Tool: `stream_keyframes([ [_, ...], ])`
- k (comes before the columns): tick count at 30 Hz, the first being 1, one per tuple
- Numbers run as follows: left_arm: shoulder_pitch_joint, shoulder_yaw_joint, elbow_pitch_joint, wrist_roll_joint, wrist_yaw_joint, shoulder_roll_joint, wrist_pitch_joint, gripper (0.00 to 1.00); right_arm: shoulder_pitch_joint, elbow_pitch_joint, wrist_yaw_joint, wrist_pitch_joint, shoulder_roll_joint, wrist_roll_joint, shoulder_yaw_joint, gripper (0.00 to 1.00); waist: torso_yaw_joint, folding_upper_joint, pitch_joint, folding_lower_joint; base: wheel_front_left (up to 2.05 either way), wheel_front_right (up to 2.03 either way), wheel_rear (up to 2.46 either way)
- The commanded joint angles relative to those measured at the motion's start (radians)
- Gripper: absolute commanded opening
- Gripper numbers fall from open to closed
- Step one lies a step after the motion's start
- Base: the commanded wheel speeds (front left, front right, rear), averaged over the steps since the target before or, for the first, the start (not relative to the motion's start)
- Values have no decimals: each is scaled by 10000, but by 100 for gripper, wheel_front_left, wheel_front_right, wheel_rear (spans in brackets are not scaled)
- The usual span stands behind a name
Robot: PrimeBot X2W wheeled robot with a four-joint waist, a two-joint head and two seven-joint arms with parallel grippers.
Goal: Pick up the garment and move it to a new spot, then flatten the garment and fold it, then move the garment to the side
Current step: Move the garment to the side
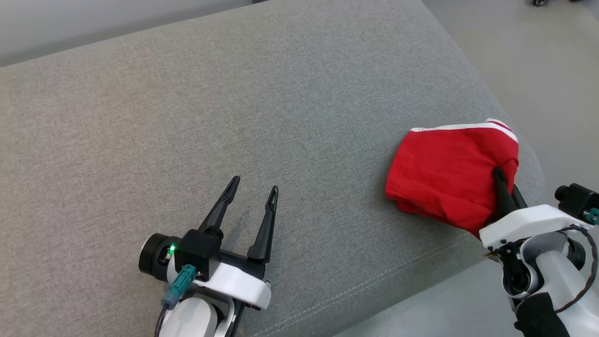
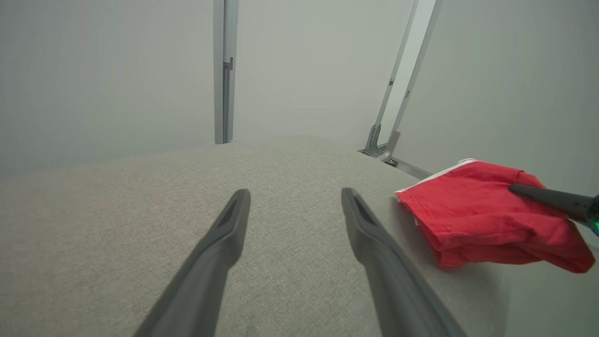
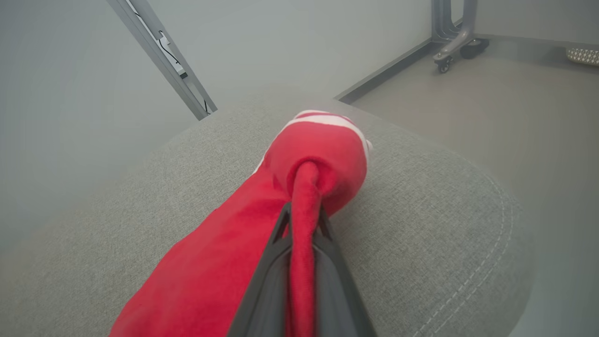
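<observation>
The garment (image 1: pixel 444 173) is red with a white band along one edge, folded into a compact bundle near the right end of the grey cushion (image 1: pixel 234 117). My right gripper (image 1: pixel 500 175) is shut on its near right fold; in the right wrist view a pinched ridge of the garment (image 3: pixel 304 196) runs between the two dark fingers (image 3: pixel 266 271). My left gripper (image 1: pixel 255 183) stands open over bare cushion at the lower left, well apart from the cloth. From the left wrist, the garment (image 2: pixel 477 210) lies to the right of my open left gripper (image 2: pixel 295 194).
The cushion's rounded right edge (image 1: pixel 529 154) is close beside the garment, with grey floor (image 1: pixel 538 56) beyond it. Metal frame posts (image 2: pixel 224 70) and a caster foot (image 3: pixel 444 58) stand past the cushion. Wide bare cushion stretches left of the garment.
</observation>
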Motion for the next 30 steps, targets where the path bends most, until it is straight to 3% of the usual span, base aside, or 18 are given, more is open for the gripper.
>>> stream_keyframes([
  [1,-446,311,-201,191,-56,14,-59,100,83,-339,2,-135,45,59,-114,0,-86,0,79,-1,0,0,0],
  [8,-472,281,-256,160,-147,14,-59,100,-244,-1493,2,-135,492,999,-1397,0,110,0,271,-1,0,0,0],
  [16,-615,332,-426,163,-256,14,-59,100,-1741,-2040,2,-135,699,678,-2760,0,749,0,849,-1,0,0,0],
  [24,-1183,225,-856,383,-565,23,-59,100,-4661,-767,2,-135,693,-435,-4238,0,1694,0,2074,-1,0,0,0],
  [30,-1748,-128,-1452,889,-653,144,-59,100,-7126,506,2,-135,343,-1028,-5371,0,2680,0,3124,-1,0,0,0],
])
